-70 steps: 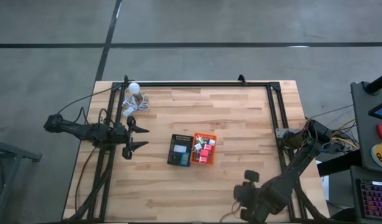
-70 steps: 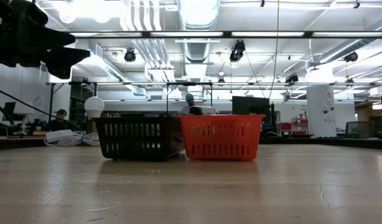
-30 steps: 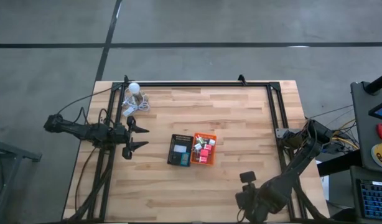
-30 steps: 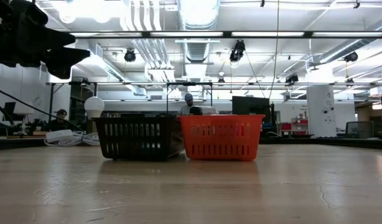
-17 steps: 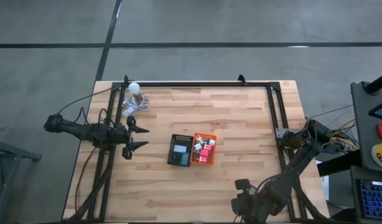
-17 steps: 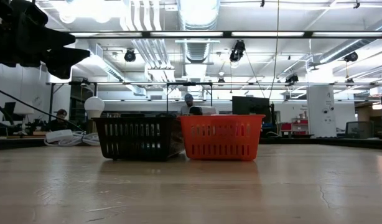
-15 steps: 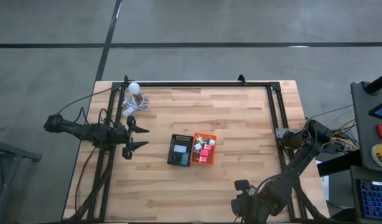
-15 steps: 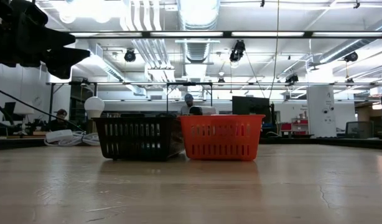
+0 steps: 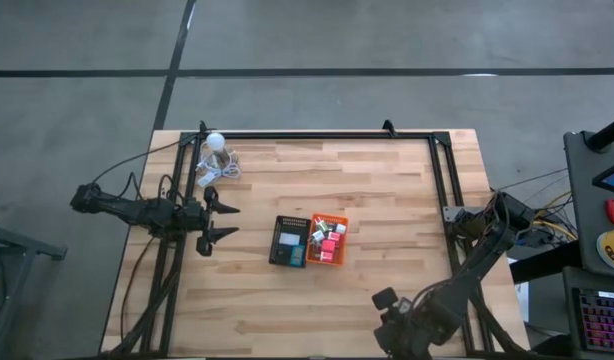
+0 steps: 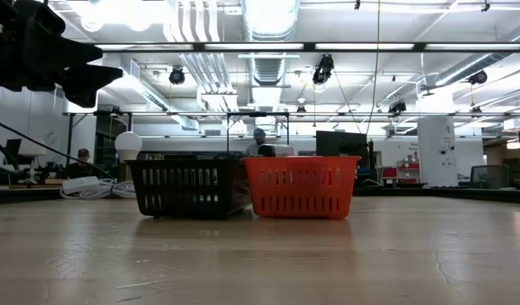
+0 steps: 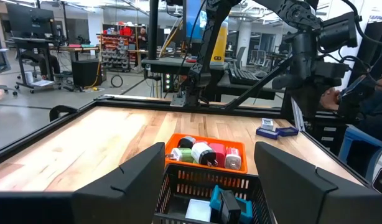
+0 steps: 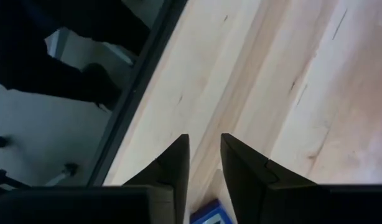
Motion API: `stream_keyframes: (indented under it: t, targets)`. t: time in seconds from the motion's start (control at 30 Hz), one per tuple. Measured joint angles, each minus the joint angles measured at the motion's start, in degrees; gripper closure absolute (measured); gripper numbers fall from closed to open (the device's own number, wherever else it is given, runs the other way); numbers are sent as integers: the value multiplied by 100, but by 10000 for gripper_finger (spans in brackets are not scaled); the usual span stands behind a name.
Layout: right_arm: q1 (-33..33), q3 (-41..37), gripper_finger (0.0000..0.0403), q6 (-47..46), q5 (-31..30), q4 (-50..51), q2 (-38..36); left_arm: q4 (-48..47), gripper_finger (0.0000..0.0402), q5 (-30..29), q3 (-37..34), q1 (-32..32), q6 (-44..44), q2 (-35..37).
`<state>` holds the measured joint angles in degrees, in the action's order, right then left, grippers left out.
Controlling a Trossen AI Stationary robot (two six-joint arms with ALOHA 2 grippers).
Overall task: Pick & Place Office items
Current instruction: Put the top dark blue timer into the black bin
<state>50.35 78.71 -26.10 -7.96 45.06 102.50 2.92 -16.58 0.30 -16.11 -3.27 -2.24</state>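
Note:
The office items (image 9: 325,240) lie as small red, pink and white pieces in the orange tray (image 9: 344,222). A white and a teal piece lie in the black tray (image 9: 274,243) beside it, mid-table. My left gripper (image 9: 230,221) hovers open left of the trays, with both trays (image 11: 206,152) between its fingers in the left wrist view. My right gripper (image 9: 392,318) is at the table's near edge. Its fingers (image 12: 203,140) point down at bare wood, a narrow gap apart. A blue piece (image 12: 211,217) shows low in that gap. My right gripper has a blue piece (image 12: 211,217) showing far back in the gap between its fingers. The fingers hide its sides, so I cannot tell whether they touch it or whether it lies on the table below.
A white ball with coiled grey cable (image 9: 215,143) sits at the far left corner. A black frame rail (image 9: 439,190) runs along the table's far and right sides. Two small blue pieces (image 11: 275,129) lie on the wood beyond the orange tray. People sit in the room behind.
My right arm's wrist has drifted toward the table's left and its near edge, staying low over the near edge. The left arm and both trays have kept still.

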Motion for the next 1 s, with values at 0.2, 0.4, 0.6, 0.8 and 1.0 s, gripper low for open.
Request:
stream_keyframes:
  t: [0.2,0.4,0.6,0.8,1.0]
  targets:
    - [4,-41,272,36,169,259,0,0,149,-2,0,2,2,0]
    - [4,-298,219,114,718,427,0,0,149,0,2,1,2,0]
    - [4,-583,175,639,1227,601,0,2,149,-1,2,0,0,0]
    - [4,-790,151,775,1274,840,0,0,149,-2,0,2,0,0]
    - [4,-1034,147,1243,1204,882,0,1,149,0,0,-1,1,-1]
